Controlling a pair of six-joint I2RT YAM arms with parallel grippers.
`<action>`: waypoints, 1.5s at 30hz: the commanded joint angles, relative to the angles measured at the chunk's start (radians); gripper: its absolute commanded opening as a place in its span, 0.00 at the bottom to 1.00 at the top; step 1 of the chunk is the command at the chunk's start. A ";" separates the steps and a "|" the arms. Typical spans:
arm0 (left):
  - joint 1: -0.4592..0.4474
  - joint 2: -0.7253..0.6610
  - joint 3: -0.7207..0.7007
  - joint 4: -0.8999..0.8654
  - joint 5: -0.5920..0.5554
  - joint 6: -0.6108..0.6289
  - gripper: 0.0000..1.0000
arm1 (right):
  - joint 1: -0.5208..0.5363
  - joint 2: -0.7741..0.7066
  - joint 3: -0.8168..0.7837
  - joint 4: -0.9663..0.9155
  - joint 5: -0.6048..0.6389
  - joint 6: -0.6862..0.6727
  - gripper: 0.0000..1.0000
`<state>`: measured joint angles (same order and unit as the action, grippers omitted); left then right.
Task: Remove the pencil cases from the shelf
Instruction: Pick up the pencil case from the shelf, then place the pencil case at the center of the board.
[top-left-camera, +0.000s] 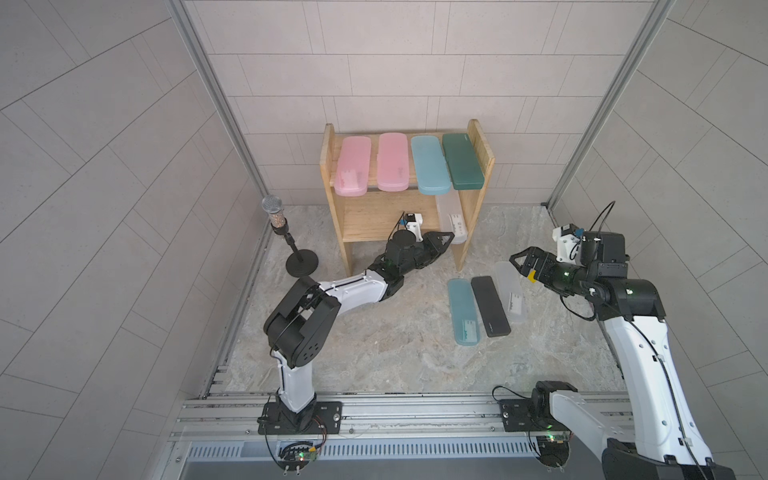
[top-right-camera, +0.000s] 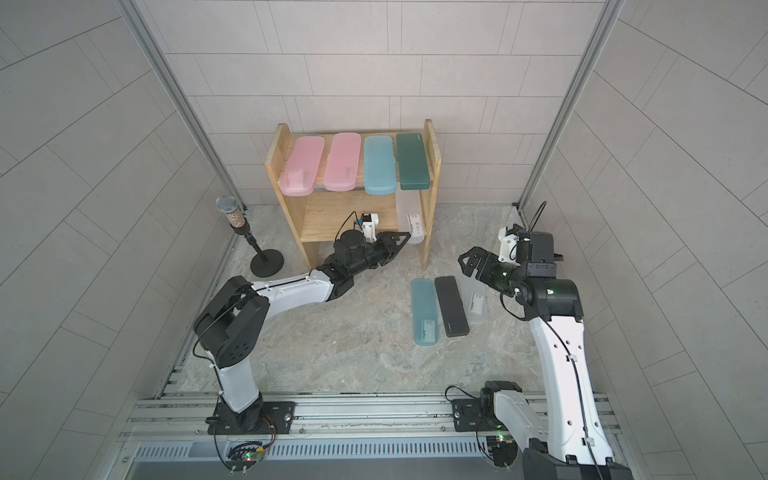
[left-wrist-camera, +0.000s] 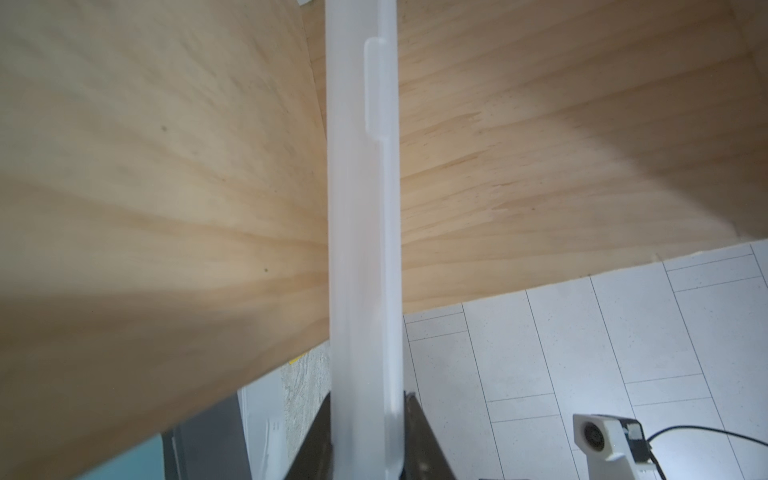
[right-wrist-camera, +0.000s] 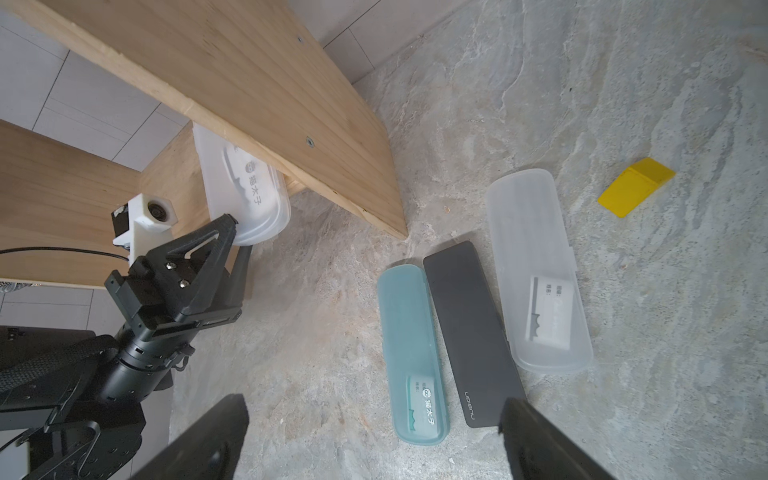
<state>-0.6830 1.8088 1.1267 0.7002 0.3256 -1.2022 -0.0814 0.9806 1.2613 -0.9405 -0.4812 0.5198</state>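
The left gripper (right-wrist-camera: 237, 232) is clamping tight on the near end of a frosted clear case (right-wrist-camera: 245, 187). That case is sitting on the lower tier of the shelf (top-left-camera: 365, 216), tucked against the side panel nearer the right arm, and its end is poking out past the front edge. Through the lid I'm reading 猫太子 next to a little round cartoon-face logo. In the left wrist view the case is running edge-on straight out from between the fingers, with its latch tab showing.

The top tier is carrying four cases side by side: an outer pink case (top-left-camera: 352, 166), an inner pink case (top-left-camera: 392, 163), an upper light blue case (top-left-camera: 429, 165) and a dark green case (top-left-camera: 462, 160). Any print on those is too small for me to read.

The right gripper (top-left-camera: 519, 262) is hovering with its jaws spread wide and nothing in them. It's hanging over three cases lying in a row on the table near the shelf:
- A lower light blue case (right-wrist-camera: 413, 353) is showing the same 猫太子 card.
- A black case (right-wrist-camera: 473, 332) is wearing a pale wordmark I can't make out for sure.
- A second frosted case (right-wrist-camera: 536, 257) is holding a white card with tiny print.
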 joint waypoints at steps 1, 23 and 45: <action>0.030 -0.134 -0.105 -0.041 0.022 0.090 0.00 | 0.066 0.010 0.061 -0.008 0.044 0.008 1.00; 0.065 -1.020 -0.625 -0.509 0.081 0.505 0.00 | 0.754 0.300 0.103 0.508 0.358 0.320 1.00; 0.065 -1.120 -0.609 -0.564 0.054 0.483 0.00 | 0.878 0.529 0.234 0.538 0.410 0.294 1.00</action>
<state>-0.6155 0.7033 0.4904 0.1177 0.3901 -0.7322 0.7929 1.4975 1.4929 -0.4110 -0.0933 0.8284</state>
